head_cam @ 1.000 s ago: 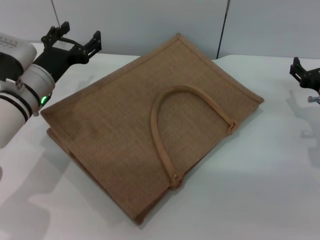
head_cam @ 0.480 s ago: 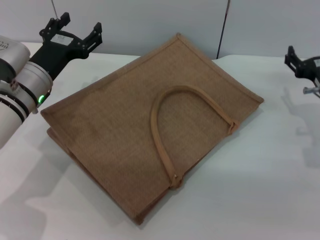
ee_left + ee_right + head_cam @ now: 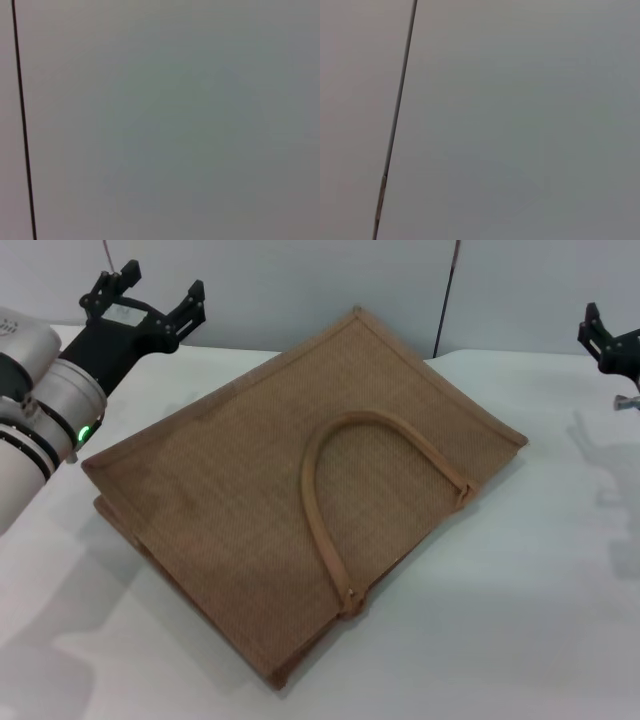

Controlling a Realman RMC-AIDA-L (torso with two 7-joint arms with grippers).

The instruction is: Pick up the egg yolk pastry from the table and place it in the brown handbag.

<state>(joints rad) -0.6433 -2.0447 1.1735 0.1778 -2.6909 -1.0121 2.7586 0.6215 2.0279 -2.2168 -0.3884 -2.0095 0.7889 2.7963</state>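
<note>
The brown handbag (image 3: 300, 490) lies flat on the white table (image 3: 520, 620), its arched handle (image 3: 330, 500) resting on its upper side. The egg yolk pastry is not in view in any frame. My left gripper (image 3: 150, 298) is open and empty, held in the air beyond the bag's far left corner. My right gripper (image 3: 610, 340) hovers at the far right edge of the head view, well away from the bag, and is partly cut off. Both wrist views show only a grey wall.
A grey wall panel (image 3: 300, 290) with a dark vertical seam (image 3: 447, 300) stands behind the table. The seam also shows in the left wrist view (image 3: 22, 120) and in the right wrist view (image 3: 395, 125). Bare tabletop lies to the right of the bag and in front of it.
My left gripper has risen slightly and shifted a little towards the wall. My right gripper has lifted and moved back towards the right edge of the view. The bag has not moved.
</note>
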